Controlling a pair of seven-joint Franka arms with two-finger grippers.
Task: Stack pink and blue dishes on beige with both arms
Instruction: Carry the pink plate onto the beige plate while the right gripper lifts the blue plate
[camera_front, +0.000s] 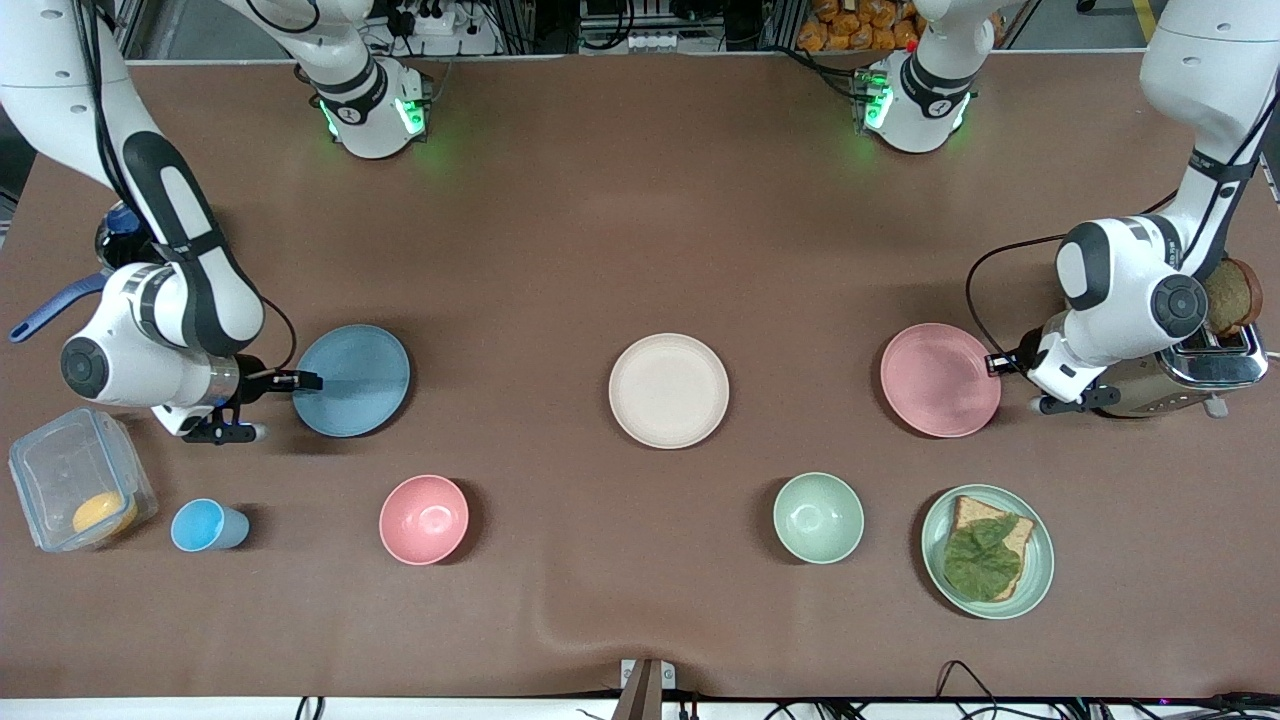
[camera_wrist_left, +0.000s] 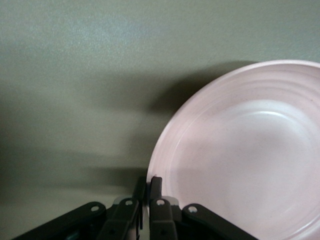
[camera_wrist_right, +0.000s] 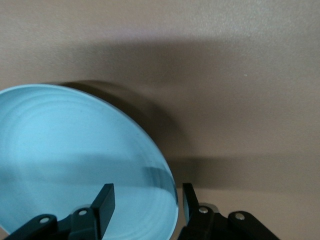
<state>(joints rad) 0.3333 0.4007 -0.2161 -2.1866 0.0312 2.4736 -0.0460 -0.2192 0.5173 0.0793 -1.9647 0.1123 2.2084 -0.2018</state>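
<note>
The pink plate (camera_front: 940, 380) is pinched at its rim by the left gripper (camera_front: 997, 362), fingers pressed together on the edge. The blue plate (camera_front: 352, 380) is straddled at its rim by the right gripper (camera_front: 305, 380), fingers spread. The beige plate (camera_front: 668, 390) is seen on the surface (camera_front: 640, 220) between both grippers.
</note>
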